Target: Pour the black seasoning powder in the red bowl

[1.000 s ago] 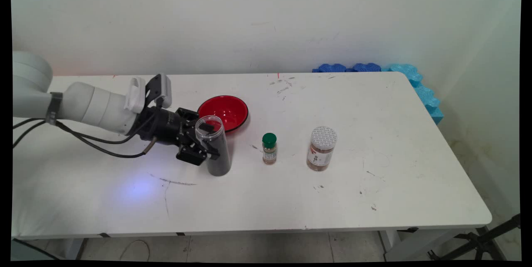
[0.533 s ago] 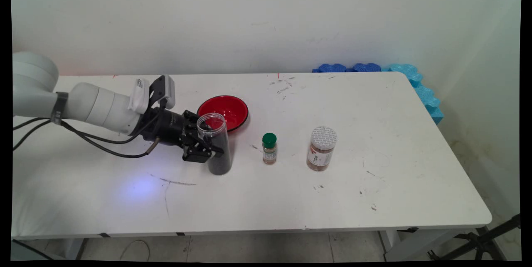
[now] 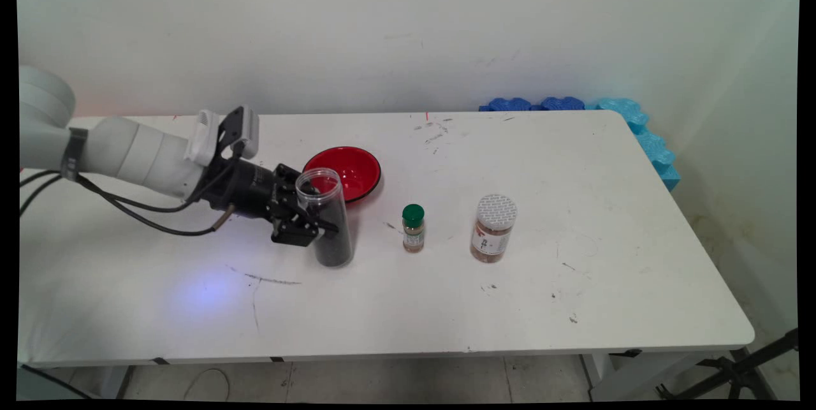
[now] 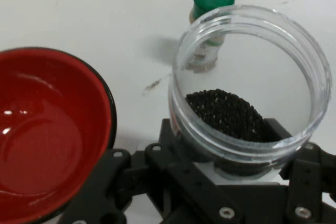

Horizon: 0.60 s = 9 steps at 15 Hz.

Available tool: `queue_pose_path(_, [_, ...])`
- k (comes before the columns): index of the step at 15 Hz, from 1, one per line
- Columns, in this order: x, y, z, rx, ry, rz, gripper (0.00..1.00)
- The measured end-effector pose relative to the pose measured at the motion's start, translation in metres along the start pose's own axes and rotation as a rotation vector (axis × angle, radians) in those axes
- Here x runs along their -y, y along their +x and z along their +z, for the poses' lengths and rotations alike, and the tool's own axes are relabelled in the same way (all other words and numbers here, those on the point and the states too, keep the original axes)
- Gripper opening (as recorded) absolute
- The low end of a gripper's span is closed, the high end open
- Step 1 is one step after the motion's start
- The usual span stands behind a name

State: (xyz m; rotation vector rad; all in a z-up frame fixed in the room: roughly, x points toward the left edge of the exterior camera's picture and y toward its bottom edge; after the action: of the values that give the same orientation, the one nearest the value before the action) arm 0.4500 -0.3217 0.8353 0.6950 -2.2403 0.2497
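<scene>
The black two-finger gripper [image 3: 317, 219] is closed around a tall clear plastic jar without lid [image 3: 325, 215], which is partly filled with small black grains [image 4: 227, 113]. In the main view the jar is a little tilted, its open mouth leaning to the left, and its bottom is at the white table [image 3: 574, 282] or just above it; I cannot tell if it touches. Compared with half a second ago, the arm has moved a little to the left, and the jar's mouth is now more to the left, while its bottom stayed nearly in the same place. One second ago the jar was at about the same height and leaned about as much.

The round red bowl with a black rim [image 3: 344, 173] lies just behind the jar; in the hand view it is just beside the jar, on the left. To the right of the jar stands a small spice bottle with a green cap [image 3: 413, 228], and further right a wider jar with a white lid and brown content [image 3: 492, 228]. These three have not moved. Blue foam pieces [image 3: 637, 126] lie at the far right corner of the table.
</scene>
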Motion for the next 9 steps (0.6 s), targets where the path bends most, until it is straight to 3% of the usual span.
queue_pose_path(9, [0.0, 0.042, -0.043, -0.036, -0.033, 0.069, 0.0])
